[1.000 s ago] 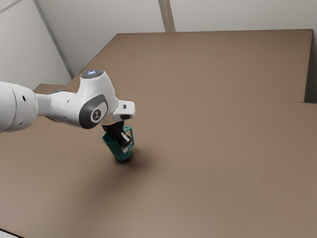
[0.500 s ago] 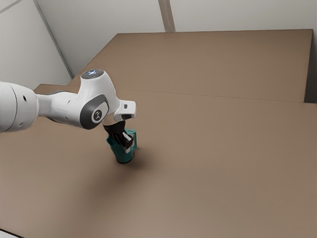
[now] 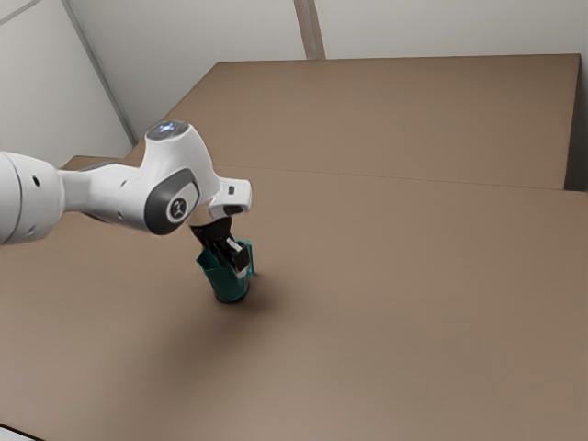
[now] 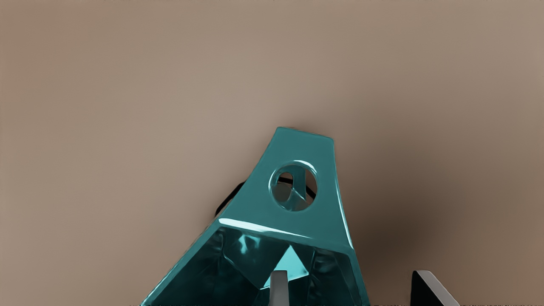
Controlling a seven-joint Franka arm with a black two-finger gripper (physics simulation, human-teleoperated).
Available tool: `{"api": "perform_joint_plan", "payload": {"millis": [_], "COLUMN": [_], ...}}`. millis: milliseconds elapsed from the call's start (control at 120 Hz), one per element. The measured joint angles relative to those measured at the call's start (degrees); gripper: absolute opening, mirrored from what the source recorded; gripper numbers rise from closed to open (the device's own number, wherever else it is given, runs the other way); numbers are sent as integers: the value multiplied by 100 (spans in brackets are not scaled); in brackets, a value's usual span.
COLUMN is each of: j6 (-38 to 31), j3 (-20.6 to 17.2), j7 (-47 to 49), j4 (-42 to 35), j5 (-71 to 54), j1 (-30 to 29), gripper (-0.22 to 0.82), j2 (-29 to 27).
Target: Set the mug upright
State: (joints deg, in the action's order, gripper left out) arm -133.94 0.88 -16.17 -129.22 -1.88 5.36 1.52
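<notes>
Brown tabletop (image 3: 395,276) fills most of the exterior view, with a pale wall (image 3: 441,28) across the top. Left of centre, the teal mug (image 3: 227,285) stands on it, apparently near upright, though the jaws partly cover it. They are spread apart, one finger (image 4: 279,291) inside the mug, the other outside, clear of its side.

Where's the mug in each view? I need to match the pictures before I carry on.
Exterior view: the teal mug is left of centre, slightly below mid-height, under the gripper.
Wrist view: the mug is by the fingertips, one finger at its opening, the other outside its wall.
Shared landmark: the gripper's fingers.
</notes>
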Motion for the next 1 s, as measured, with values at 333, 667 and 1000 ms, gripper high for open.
{"api": "perform_joint_plan", "payload": {"millis": [333, 667, 1000], "j6": [215, 916, 2547], "j3": [-8, -18, 71], "j7": [3, 14, 190], "j4": [45, 1213, 3494], "j5": [-5, 9, 332], "j1": [50, -78, -215], "gripper": [27, 39, 56], "j2": [-408, -403, 627]}}
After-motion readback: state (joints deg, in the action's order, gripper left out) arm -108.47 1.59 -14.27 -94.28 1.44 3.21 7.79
